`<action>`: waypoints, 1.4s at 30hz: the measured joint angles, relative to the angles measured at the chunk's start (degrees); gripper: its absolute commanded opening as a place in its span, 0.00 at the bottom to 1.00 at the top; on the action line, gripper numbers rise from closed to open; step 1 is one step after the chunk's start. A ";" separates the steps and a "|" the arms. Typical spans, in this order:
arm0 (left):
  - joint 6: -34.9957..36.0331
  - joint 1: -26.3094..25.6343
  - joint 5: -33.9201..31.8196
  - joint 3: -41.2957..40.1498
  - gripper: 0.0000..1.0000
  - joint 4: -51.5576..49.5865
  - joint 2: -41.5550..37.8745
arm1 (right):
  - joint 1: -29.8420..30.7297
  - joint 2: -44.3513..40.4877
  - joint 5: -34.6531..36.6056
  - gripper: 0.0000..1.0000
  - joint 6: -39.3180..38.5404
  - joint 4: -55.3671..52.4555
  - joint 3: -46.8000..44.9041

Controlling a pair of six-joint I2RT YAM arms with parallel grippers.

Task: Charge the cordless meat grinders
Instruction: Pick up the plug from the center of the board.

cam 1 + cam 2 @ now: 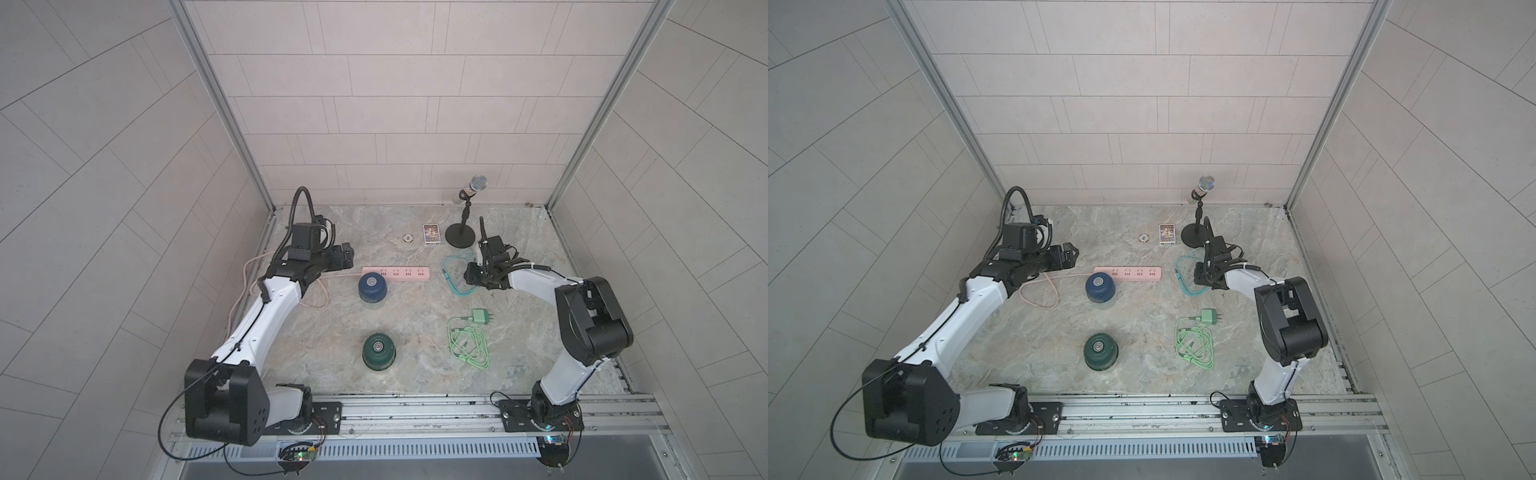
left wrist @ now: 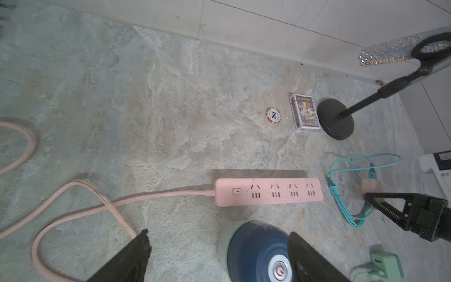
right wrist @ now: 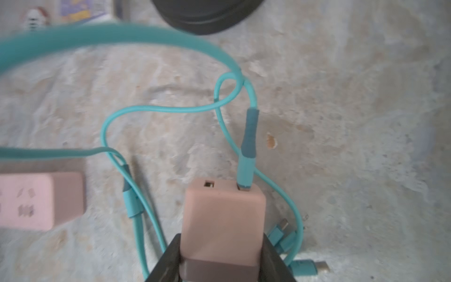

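Blue grinder point(image 1: 372, 287): stands upright near the middle of the desk point(image 1: 419, 374), just beside the cord end of the pink power strip point(image 1: 405, 274), on its near side. It is a squat, ribbed dark blue dome with a silver centre button and a clear base. The left wrist view shows a red power mark on the button.

Green grinder point(image 1: 378, 351): same form in dark green, upright, and well apart from the blue one, nearer the front rail.

Left claw point(image 1: 351, 257): hangs over the strip's pink cord, jaws spread wide, nothing between them.

Right claw point(image 3: 220, 244): clamped on the sides of a pink adapter point(image 3: 223, 219) to the right of the strip. A teal cable point(image 3: 247, 136) is plugged into one of the adapter's two ports, and its loops lie on the desk around it.

Other items: a green adapter point(image 1: 481, 316) with a coiled green cable point(image 1: 469, 347) lies right of the green grinder. At the rear stand a black-based microphone stand point(image 1: 460, 237), a card box point(image 1: 431, 234) and a poker chip point(image 1: 407, 238) in a row.

Surface: the desk is a marbled grey-beige stone pattern, scuffed in places.

Enclosure: pale tiled walls point(image 1: 374, 104) close three sides, joined by metal corner posts. Both arms are mounted on a rail along the front edge.
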 measured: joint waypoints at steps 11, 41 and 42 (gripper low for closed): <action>-1.42 -8.50 13.40 14.19 0.83 -7.34 10.82 | 0.35 -10.25 -16.59 0.26 -9.07 11.19 -7.10; -12.02 -19.45 34.56 28.20 0.68 -1.99 28.46 | 9.42 -17.94 -19.71 0.25 -26.67 3.63 1.29; -12.46 -19.45 34.64 28.37 0.67 -1.57 28.81 | 9.68 -17.94 -19.71 0.25 -26.73 3.52 1.29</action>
